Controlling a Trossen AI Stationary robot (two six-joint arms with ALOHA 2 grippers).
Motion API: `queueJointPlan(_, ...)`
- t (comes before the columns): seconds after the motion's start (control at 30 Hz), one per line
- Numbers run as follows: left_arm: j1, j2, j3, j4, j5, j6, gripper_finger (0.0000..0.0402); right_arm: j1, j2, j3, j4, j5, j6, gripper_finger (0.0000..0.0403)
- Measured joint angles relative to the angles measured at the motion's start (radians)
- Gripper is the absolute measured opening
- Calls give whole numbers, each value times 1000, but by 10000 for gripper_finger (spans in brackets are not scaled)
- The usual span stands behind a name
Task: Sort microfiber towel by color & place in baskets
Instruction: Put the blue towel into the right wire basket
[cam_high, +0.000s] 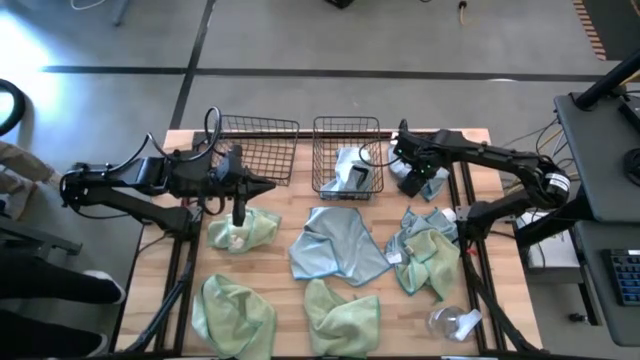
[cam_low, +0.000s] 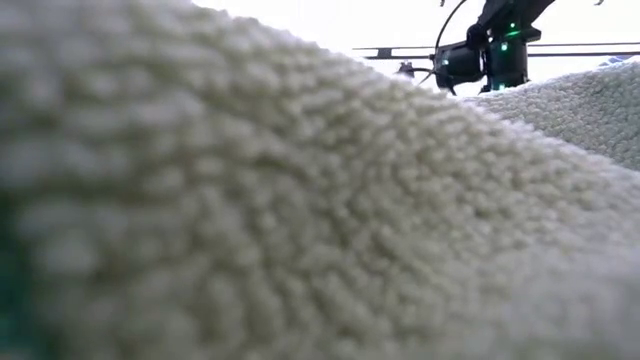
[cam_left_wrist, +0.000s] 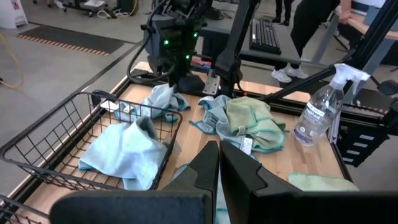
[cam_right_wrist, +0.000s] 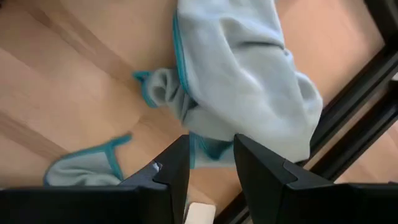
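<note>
The right gripper (cam_high: 415, 176) is at the table's far right, part open over a pale blue-grey towel (cam_right_wrist: 242, 81) just right of the right basket (cam_high: 347, 156). That basket holds another blue-grey towel (cam_left_wrist: 124, 152). My left gripper (cam_left_wrist: 219, 163) is shut and holds nothing. It hovers in front of the left basket (cam_high: 262, 150), pointing toward the right basket. Green towels (cam_high: 243, 230) (cam_high: 233, 315) (cam_high: 343, 318), a blue-grey towel (cam_high: 335, 245) and a mixed green and blue-grey heap (cam_high: 428, 255) lie on the wood. My right gripper hovers over the blue-grey towel, its two fingers apart and holding nothing, pointing down. The towel lies crumpled on the table under the gripper.
A clear spray bottle (cam_high: 455, 322) lies at the near right corner, and black frame rails (cam_high: 470, 250) run along the table's right side. A pale towel (cam_low: 300, 200) right in front of the lens fills the low view. A keyboard (cam_left_wrist: 264, 34) and a person's legs show beyond the table.
</note>
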Motion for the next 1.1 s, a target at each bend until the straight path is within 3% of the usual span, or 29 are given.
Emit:
queueJointPlan(0.67,0,0,0,8,0,0,0,-8,126,-71,136,9,-73,121)
queueJointPlan(1.1,0,0,0,8,0,-15,0,-109,177,-59,149,89,-110,121)
